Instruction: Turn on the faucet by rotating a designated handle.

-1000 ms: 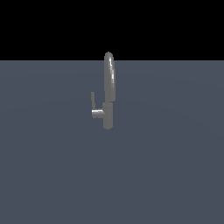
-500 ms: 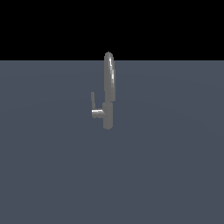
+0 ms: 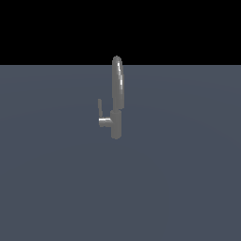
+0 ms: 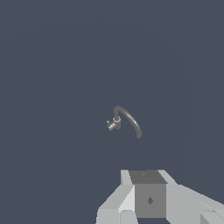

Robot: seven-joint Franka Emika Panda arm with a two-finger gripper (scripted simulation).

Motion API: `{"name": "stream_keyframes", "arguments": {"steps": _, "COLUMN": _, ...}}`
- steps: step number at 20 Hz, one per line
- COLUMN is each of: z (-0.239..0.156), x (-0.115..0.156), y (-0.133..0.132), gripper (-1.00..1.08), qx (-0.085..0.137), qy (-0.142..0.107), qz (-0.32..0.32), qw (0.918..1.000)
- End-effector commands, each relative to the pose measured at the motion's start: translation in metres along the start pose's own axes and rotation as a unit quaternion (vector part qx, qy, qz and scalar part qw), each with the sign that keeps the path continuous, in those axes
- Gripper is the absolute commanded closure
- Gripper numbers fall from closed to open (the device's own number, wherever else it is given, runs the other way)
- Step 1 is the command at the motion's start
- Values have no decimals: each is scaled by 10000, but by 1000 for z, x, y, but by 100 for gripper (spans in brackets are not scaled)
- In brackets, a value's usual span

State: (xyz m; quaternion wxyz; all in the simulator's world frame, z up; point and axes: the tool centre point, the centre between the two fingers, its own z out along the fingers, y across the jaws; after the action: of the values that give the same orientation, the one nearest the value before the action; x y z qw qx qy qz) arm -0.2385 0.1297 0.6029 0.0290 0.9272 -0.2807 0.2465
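Observation:
The grey metallic faucet (image 3: 117, 94) stands upright on the flat grey floor, its tall arched spout rising from a short body. A short stub sticks out toward the exterior view's left and carries the handle (image 3: 100, 107), a thin lever pointing up. In the wrist view the faucet (image 4: 129, 120) is seen small and from far above, with the handle (image 4: 111, 125) at its side. Grey blocks of my gripper (image 4: 148, 183) fill that picture's edge, well away from the faucet. Its fingertips cannot be made out. No arm appears in the exterior view.
A plain grey floor (image 3: 179, 188) spreads around the faucet, with black background beyond its far edge.

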Motion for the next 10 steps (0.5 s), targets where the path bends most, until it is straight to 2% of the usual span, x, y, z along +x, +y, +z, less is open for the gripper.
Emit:
{"name": "stream_keyframes", "arguments": {"steps": 1, "z": 0, "x": -5, "y": -20, "gripper": 108, "qx": -73, "qy": 245, "qz": 239, "qw": 9994}}
{"name": "stream_keyframes", "arguments": {"steps": 10, "z": 39, "x": -17, "y": -93, "gripper": 108, "qx": -446, "qy": 974, "qz": 989, "qw": 9893}}
